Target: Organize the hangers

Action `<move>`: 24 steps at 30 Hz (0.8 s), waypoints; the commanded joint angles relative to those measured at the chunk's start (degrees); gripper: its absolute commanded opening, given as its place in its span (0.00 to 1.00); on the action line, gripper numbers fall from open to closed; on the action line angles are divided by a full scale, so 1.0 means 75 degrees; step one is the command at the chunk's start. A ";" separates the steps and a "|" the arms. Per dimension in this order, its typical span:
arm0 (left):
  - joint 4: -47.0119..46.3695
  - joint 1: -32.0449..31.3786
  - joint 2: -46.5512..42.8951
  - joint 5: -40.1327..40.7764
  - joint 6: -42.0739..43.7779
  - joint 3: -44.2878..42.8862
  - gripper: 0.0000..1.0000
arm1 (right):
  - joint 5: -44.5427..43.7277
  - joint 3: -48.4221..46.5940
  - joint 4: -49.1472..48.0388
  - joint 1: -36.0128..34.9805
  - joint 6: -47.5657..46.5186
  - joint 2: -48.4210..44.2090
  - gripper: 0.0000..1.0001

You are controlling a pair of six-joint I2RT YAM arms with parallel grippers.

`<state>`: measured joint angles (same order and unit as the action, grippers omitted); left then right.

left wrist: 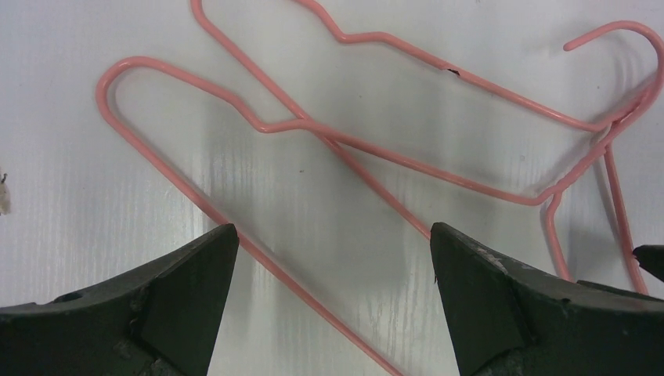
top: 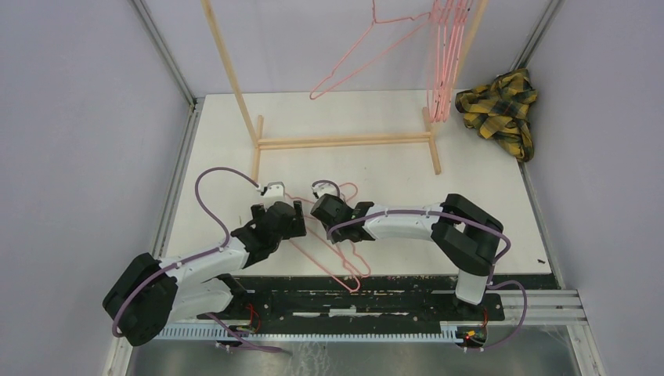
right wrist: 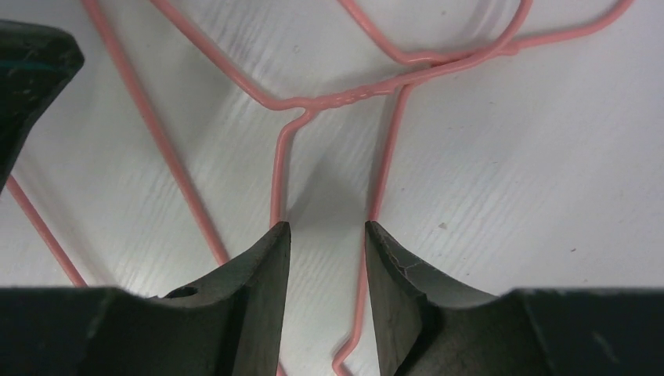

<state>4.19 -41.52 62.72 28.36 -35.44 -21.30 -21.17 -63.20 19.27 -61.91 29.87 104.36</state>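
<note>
Two pink wire hangers [top: 338, 249] lie crossed on the white table between my grippers. Several more hangers [top: 445, 63] hang bunched at the right end of the wooden rack, and one [top: 362, 53] hangs tilted near its middle. My left gripper [top: 297, 219] is low over the lying hangers with its jaws wide open. In the left wrist view one hanger wire [left wrist: 313, 286] runs across the table between the fingertips of that gripper [left wrist: 333, 235]. My right gripper [top: 319, 210] faces it, open with a narrow gap. In the right wrist view the gripper [right wrist: 327, 227] stands just below the twisted neck [right wrist: 344, 98], holding nothing.
The light wooden rack [top: 344, 142] stands across the back of the table. A yellow-black plaid cloth [top: 501, 108] lies in the back right corner. Grey walls close in both sides. The two grippers are very near each other.
</note>
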 commanded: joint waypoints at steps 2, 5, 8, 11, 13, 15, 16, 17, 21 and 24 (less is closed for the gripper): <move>-0.0217 0.0092 -0.0032 0.0249 -0.0417 -0.0096 0.99 | 0.0385 -0.0254 -0.0299 -0.0080 -0.0081 -0.0089 0.48; -0.0201 0.0120 -0.0107 0.0267 -0.0399 -0.0078 0.99 | 0.0455 -0.0268 -0.0303 -0.0087 0.0002 0.0027 0.46; -0.0172 0.0181 -0.0075 0.0242 -0.0383 -0.0077 0.99 | 0.0227 -0.0161 -0.0306 -0.0089 0.0076 -0.0194 0.45; -0.0161 0.0208 0.0046 0.0162 -0.0423 -0.0099 0.99 | -0.0197 -0.0148 -0.0118 -0.0089 -0.0016 -0.0483 0.45; -0.0211 0.0222 0.0061 0.0156 -0.0442 -0.0101 0.99 | -0.0330 -0.0151 -0.0028 -0.0080 -0.0103 -0.0694 0.45; -0.0260 0.0215 0.0062 0.0146 -0.0442 -0.0089 0.99 | -0.0282 -0.0150 -0.0042 -0.0089 -0.0148 -0.0869 0.45; -0.0270 0.0215 0.0076 0.0145 -0.0442 -0.0093 0.99 | -0.0207 -0.0151 -0.0054 -0.0089 -0.0156 -0.0924 0.45; -0.0282 0.0226 0.0090 0.0146 -0.0442 -0.0100 0.99 | -0.0114 -0.0168 -0.0076 -0.0089 -0.0161 -0.0933 0.45; -0.0312 0.0233 0.0179 0.0105 -0.0428 -0.0144 0.99 | 0.0363 -0.0272 -0.0172 -0.0086 -0.0124 -0.0623 0.45; -0.0318 0.0236 0.0199 0.0076 -0.0419 -0.0160 0.99 | 0.0657 -0.0262 -0.0347 -0.0086 0.0042 -0.0324 0.45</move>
<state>4.14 -40.21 63.79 28.29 -36.14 -21.30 -19.27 -63.48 19.00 -62.41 29.28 99.74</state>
